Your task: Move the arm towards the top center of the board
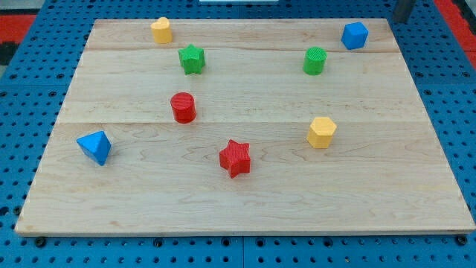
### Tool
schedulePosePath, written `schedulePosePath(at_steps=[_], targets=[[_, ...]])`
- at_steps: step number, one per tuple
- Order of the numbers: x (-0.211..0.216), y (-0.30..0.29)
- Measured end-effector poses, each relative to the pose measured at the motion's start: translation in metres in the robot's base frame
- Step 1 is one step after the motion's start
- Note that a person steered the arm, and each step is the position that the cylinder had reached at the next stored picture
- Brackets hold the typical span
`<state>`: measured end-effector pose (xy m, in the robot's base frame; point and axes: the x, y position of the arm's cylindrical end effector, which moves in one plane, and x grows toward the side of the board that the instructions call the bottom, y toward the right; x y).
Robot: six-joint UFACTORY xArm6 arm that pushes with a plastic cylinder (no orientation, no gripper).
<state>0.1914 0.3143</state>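
A dark piece of the arm shows at the view's top right corner, and my tip is in sight, low over the blue pegboard just past the wooden board's far edge. Nearest that corner on the wooden board sits the blue cube-like block, with the green cylinder block beside it.

- A pale wooden board fills most of the view, made of planks joined side by side with faint seams running left to right.
- A blue pegboard dotted with rows of small holes lies under the board and shows on all sides of it.
- Red surface shows beyond the board's top left corner, and again beyond its top right corner.
- Light is even, with soft, short shadows.
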Motion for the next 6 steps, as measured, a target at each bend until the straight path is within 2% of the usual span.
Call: schedulePosePath(at_steps=[1, 3, 6], targets=[[0.000, -0.016], [0.000, -0.102], [0.002, -0.200]])
